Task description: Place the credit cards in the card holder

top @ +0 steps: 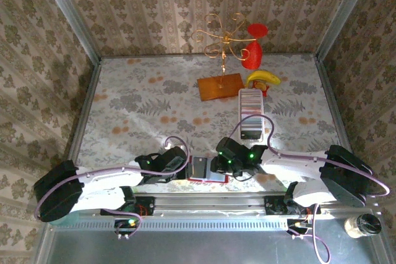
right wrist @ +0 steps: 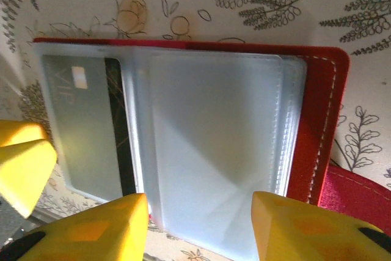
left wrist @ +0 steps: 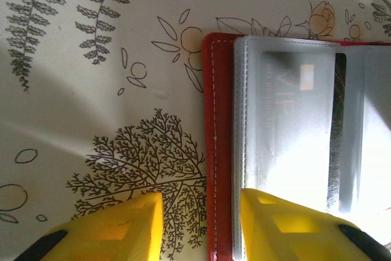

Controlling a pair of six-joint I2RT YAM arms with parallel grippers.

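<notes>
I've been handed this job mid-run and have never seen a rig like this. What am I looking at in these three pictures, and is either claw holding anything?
These are two robot arms bolted at the near edge of a table. Each ends in a two-finger claw.

The overhead picture looks down from behind them. It shows the left gripper, the right gripper, and the open red card holder between them. Farther back are the credit cards in a white tray, a banana and a gold wire stand.

The other two pictures come from cameras on the wrists, and the yellow fingers belong to each claw. Both show the holder's clear pockets, with one card already inside. Both grippers have their jaws apart and hold nothing.
</notes>
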